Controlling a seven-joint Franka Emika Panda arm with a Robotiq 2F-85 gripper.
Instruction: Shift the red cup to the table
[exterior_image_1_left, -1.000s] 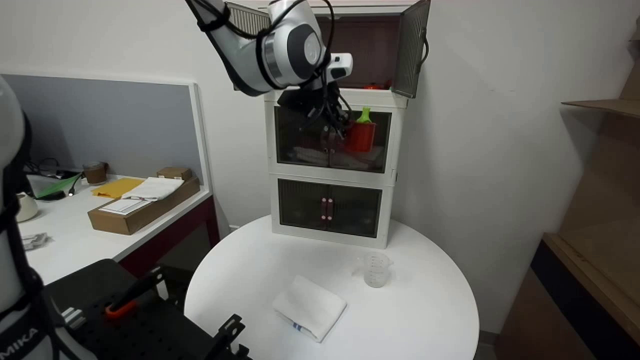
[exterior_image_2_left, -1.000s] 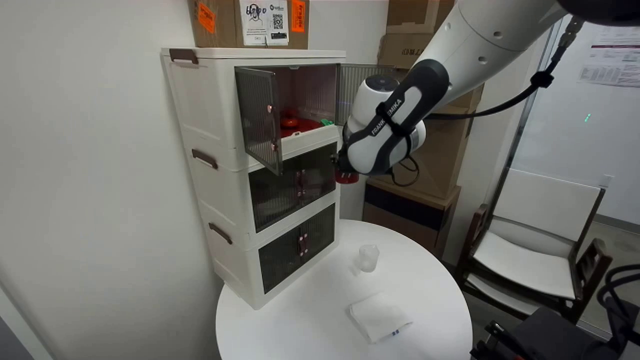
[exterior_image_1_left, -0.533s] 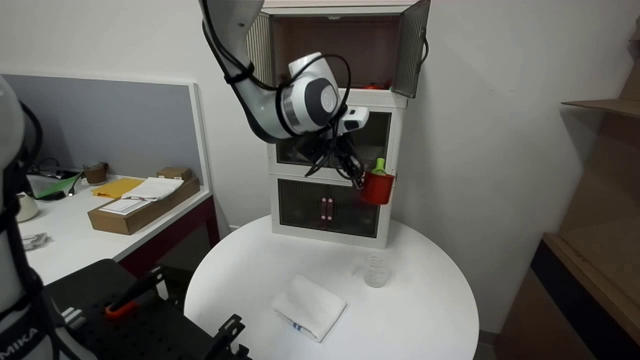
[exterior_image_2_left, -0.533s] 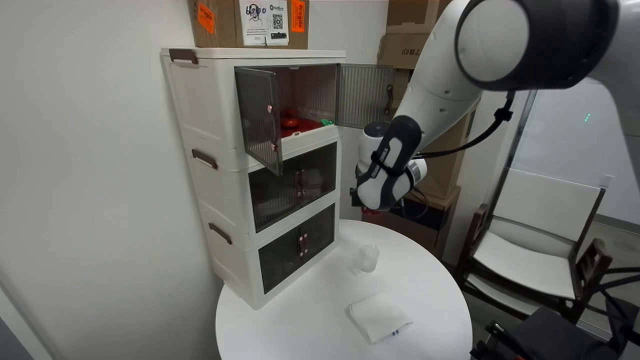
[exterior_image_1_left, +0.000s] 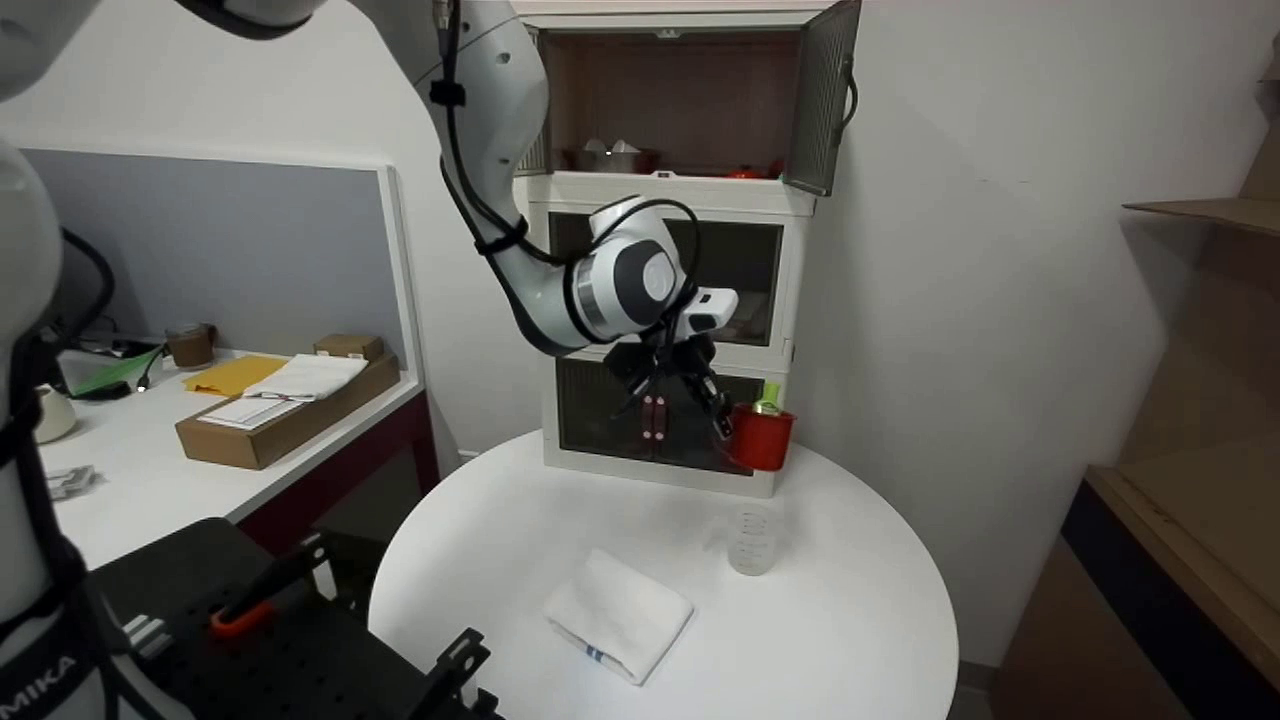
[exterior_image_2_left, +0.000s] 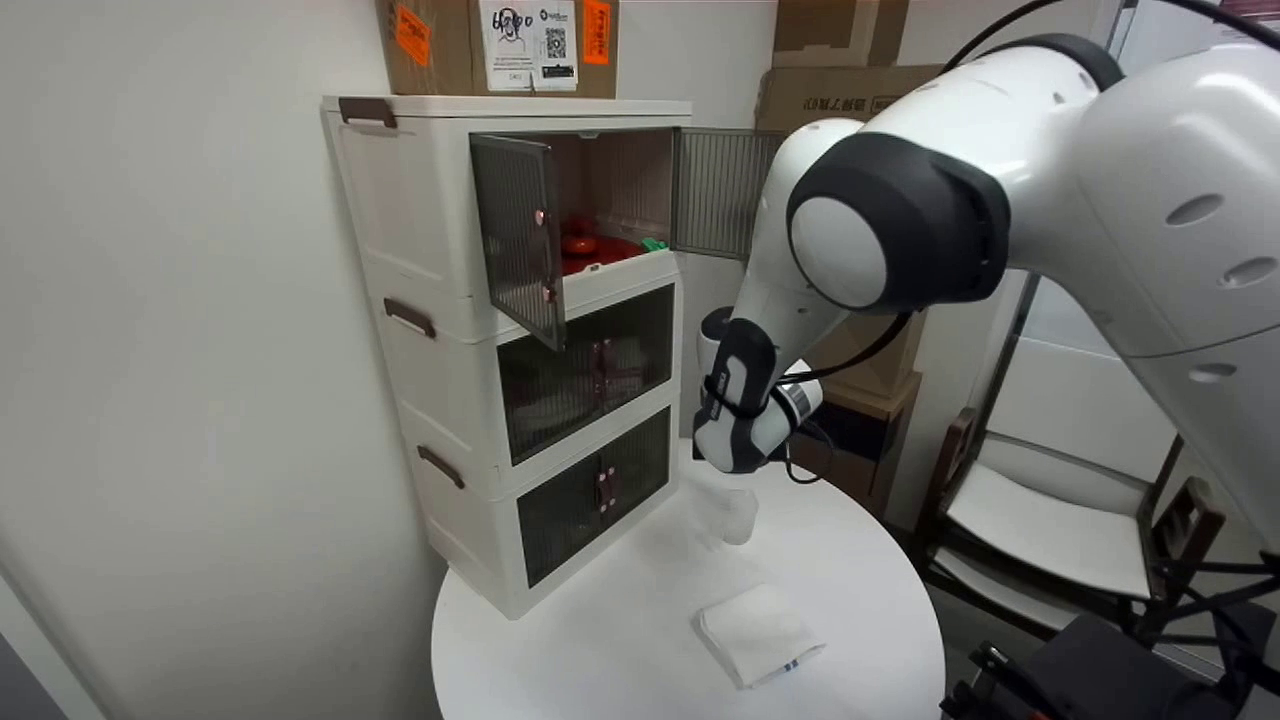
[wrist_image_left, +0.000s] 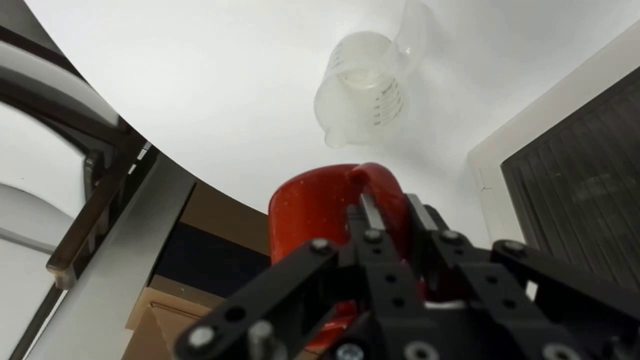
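The gripper (wrist_image_left: 394, 210) has the red cup (exterior_image_1_left: 762, 442) pinched: the carry, I reckon; next, lower it onto the table (exterior_image_1_left: 820, 620) beneath.

Pale wall (exterior_image_1_left: 960, 200); grey partition (exterior_image_1_left: 220, 240) along white desk (exterior_image_1_left: 150, 495); white three-tier cabinet (exterior_image_2_left: 390, 210); chair (exterior_image_2_left: 1050, 530).

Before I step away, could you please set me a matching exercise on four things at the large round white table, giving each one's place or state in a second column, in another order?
Things
1. Small red cup
2. Clear round measuring cup
3. Folded white cloth
4. Topmost ribbed grey cabinet doors

Places and states
A. Standing upright on the table
B. Swung open
C. Held in the air by the black gripper
D. Lying flat, with blue stripes near one edge

Pairs: 1-C, 2-A, 3-D, 4-B
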